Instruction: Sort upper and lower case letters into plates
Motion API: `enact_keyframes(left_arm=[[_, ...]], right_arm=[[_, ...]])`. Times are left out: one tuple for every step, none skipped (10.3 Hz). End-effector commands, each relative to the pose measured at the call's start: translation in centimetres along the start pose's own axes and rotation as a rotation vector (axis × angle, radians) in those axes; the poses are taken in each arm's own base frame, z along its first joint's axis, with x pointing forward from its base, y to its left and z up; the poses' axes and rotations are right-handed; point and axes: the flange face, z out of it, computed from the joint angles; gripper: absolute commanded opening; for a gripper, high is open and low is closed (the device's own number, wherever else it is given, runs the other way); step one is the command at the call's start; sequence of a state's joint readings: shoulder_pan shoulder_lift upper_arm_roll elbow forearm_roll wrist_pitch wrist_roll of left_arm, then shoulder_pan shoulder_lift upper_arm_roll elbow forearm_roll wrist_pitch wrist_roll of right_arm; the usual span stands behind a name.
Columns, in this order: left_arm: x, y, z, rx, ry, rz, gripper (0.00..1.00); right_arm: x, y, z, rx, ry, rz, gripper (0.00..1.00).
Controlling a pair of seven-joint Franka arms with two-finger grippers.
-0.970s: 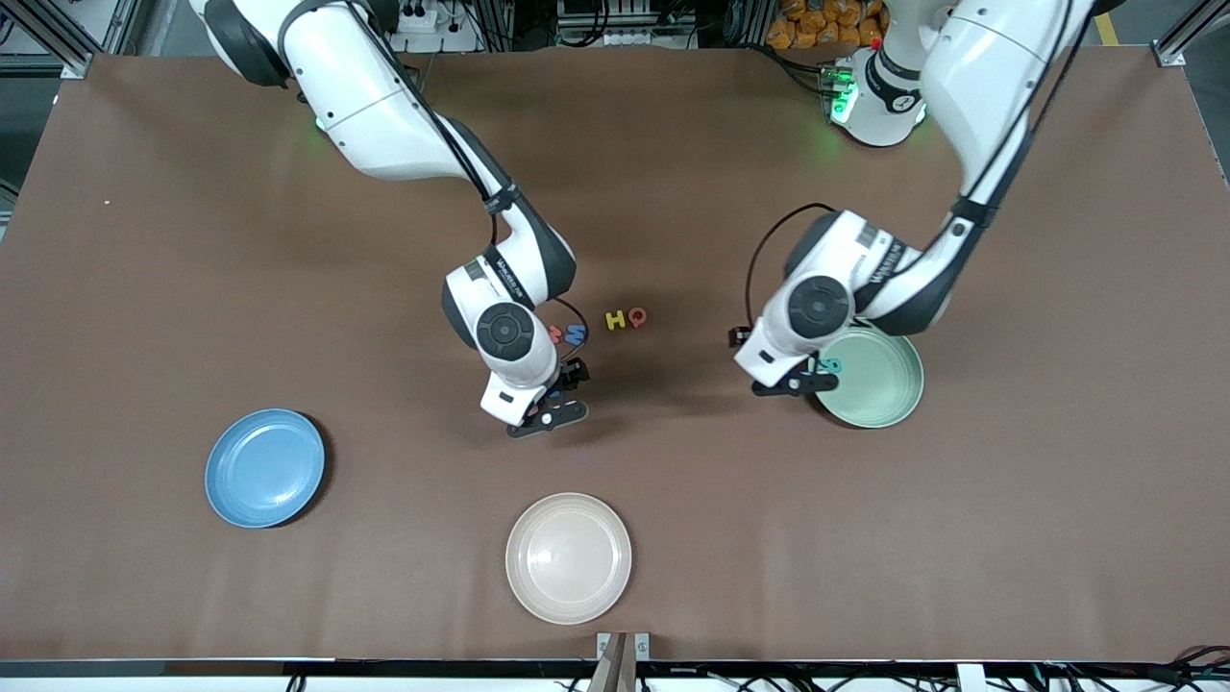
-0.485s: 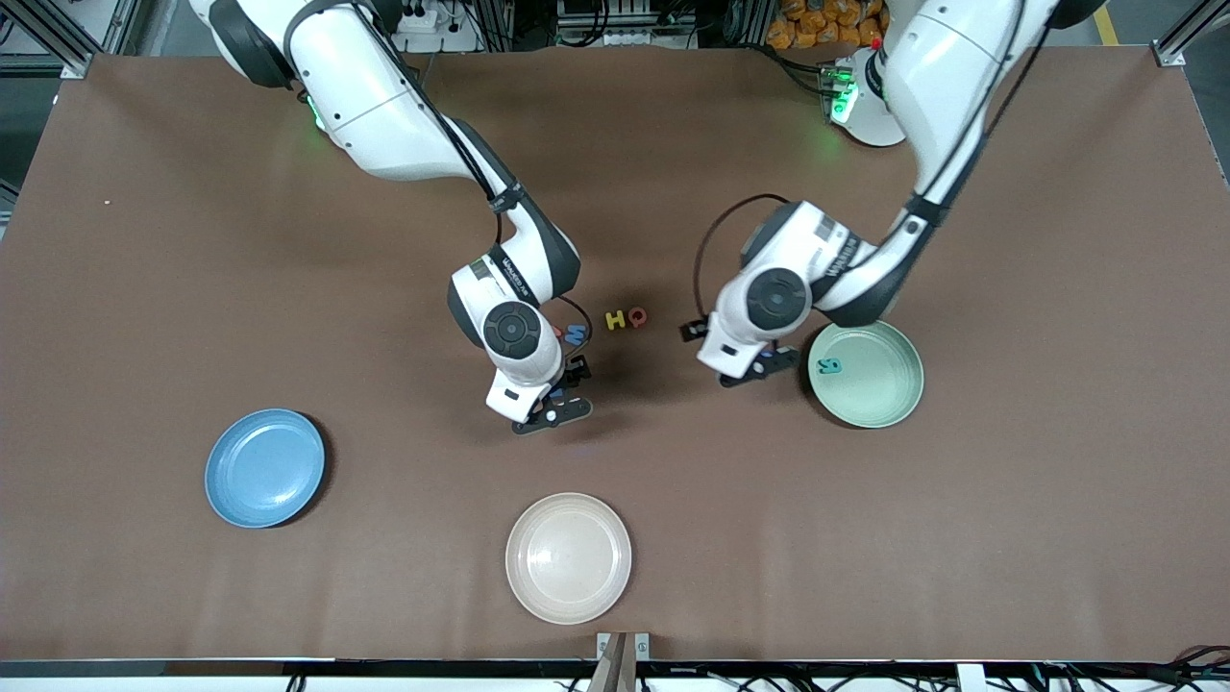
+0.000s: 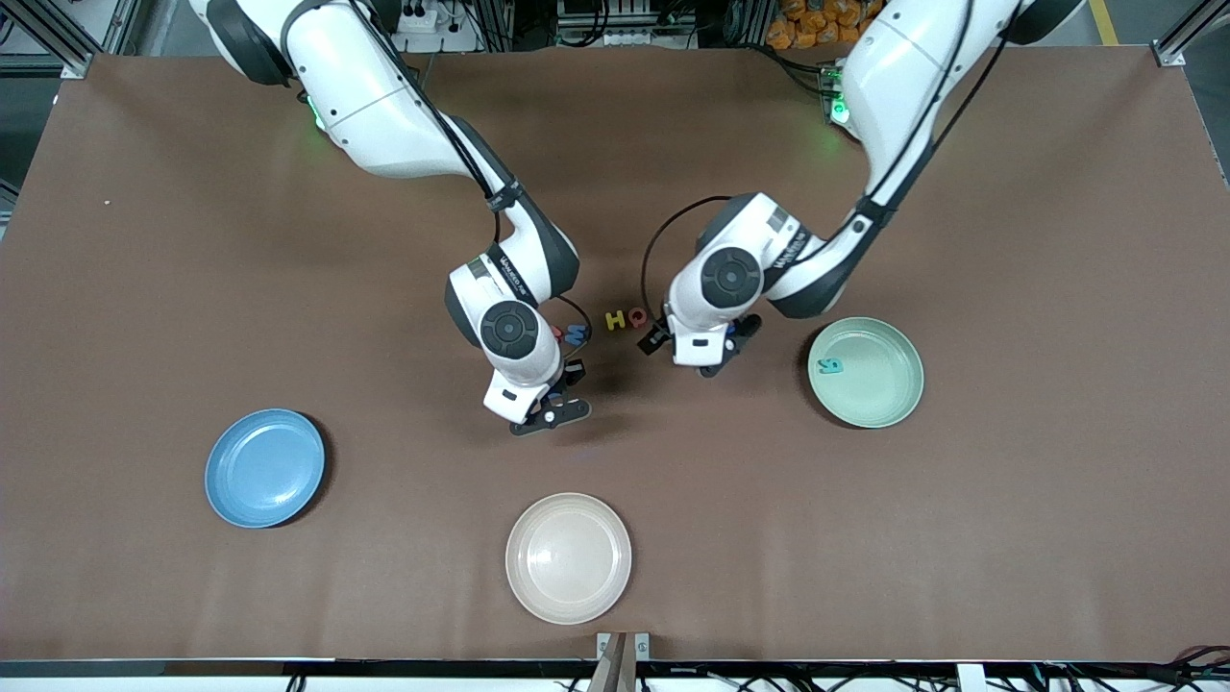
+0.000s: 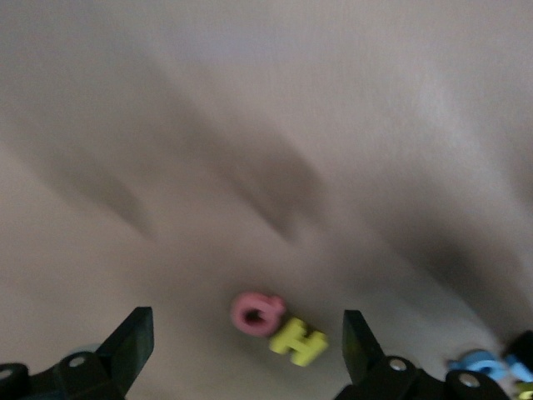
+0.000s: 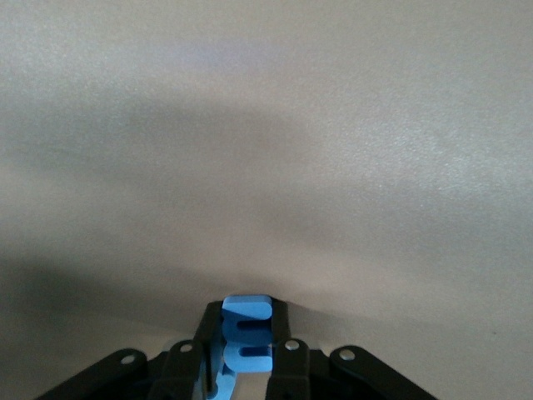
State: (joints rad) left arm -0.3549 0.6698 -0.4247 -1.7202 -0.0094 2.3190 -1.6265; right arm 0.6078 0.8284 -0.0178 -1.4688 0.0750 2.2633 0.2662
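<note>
My right gripper [image 3: 550, 407] is shut on a blue letter [image 5: 246, 332] and holds it over bare table, nearer the front camera than a blue letter [image 3: 575, 334] and a partly hidden red one [image 3: 555, 332]. My left gripper [image 3: 713, 361] is open and empty over the table beside the red Q [image 3: 637, 317] and the yellow H [image 3: 615, 319]. In the left wrist view the Q [image 4: 254, 311] and the H [image 4: 298, 340] lie between the open fingers [image 4: 129, 343]. A teal letter [image 3: 829, 365] lies in the pale green plate [image 3: 889, 394]. The blue plate [image 3: 264, 468] is empty.
A cream-white plate [image 3: 568, 557] sits near the table's front edge, nearer the front camera than the letters. The blue plate is toward the right arm's end, the green plate toward the left arm's end. Other blue letters [image 4: 483, 364] show at the left wrist view's edge.
My left gripper has moved away from the green plate to beside the Q and H, leaving the teal letter in the plate. My right gripper has hardly moved.
</note>
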Motion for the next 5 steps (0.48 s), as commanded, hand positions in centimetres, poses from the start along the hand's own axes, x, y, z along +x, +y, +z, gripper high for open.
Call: enact_keyframes(left_arm=[[-2.0, 0.6, 1.0, -0.032, 0.003, -0.115, 1.0], [-2.1, 0.4, 1.3, -0.031, 0.005, -0.13, 1.0], [-2.2, -0.2, 2.3, -0.052, 0.009, -0.119, 1.0], [-2.3, -0.9, 3.5, -0.073, 0.02, -0.098, 1.0], [-2.3, -1.4, 4.1, -0.067, 0.028, -0.089, 1.0]], right_arm=[[1.2, 2.1, -3.2, 0.026, 0.033, 0.051, 0.0], [2.3, 5.3, -5.3, 0.032, 0.062, 0.093, 0.0], [3.2, 8.7, -7.2, 0.024, 0.091, 0.121, 0.0], [3.9, 13.0, -8.7, 0.01, 0.113, 0.169, 0.0], [4.3, 19.5, -9.0, -0.001, 0.106, 0.22, 0.0]])
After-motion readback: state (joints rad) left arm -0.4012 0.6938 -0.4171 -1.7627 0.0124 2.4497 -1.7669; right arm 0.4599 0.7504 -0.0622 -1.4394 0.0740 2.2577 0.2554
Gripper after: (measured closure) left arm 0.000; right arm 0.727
